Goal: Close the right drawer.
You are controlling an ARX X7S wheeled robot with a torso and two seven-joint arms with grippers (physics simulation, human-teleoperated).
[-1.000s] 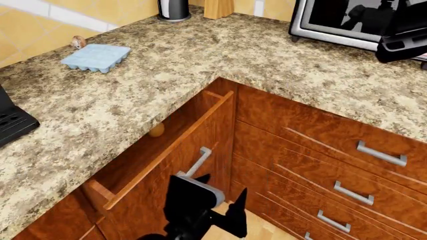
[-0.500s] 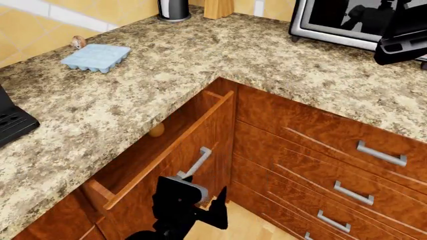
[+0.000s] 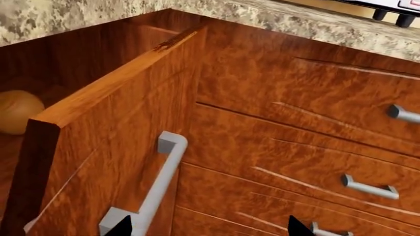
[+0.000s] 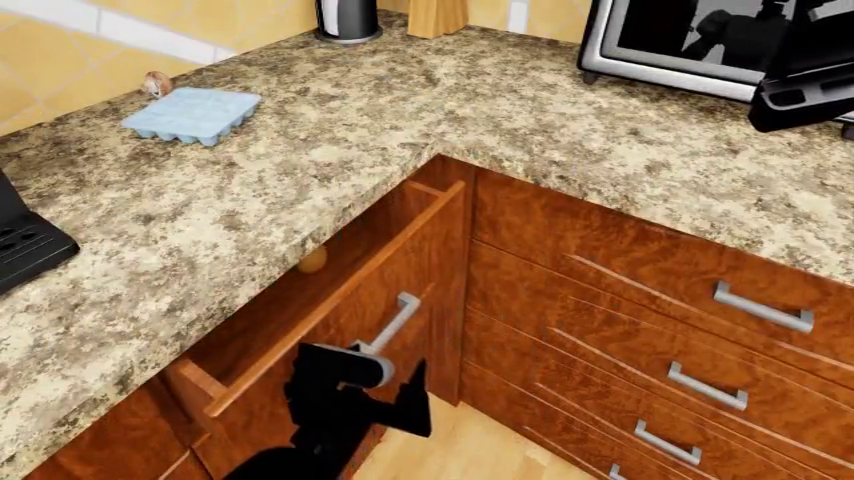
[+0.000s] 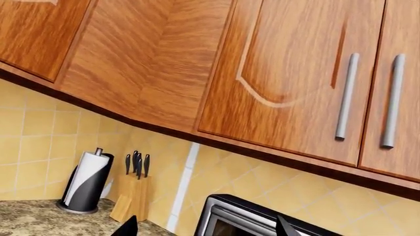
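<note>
Right drawer [image 4: 354, 290] stood pulled out from under the speckled bench [image 4: 267, 190], at the inner corner beside three stacked drawer fronts [image 4: 641, 340]. A round tan object [image 3: 16, 110] lay inside its wooden box. The left gripper [image 4: 380, 385] hung low against the drawer front, just by the lower end of the silver bar handle [image 3: 154, 189], its fingers [image 3: 121, 227] spread apart with nothing between them. The right gripper [image 5: 203, 227] was raised towards the wall cabinets [image 5: 288, 73], fingers likewise spread.
</note>
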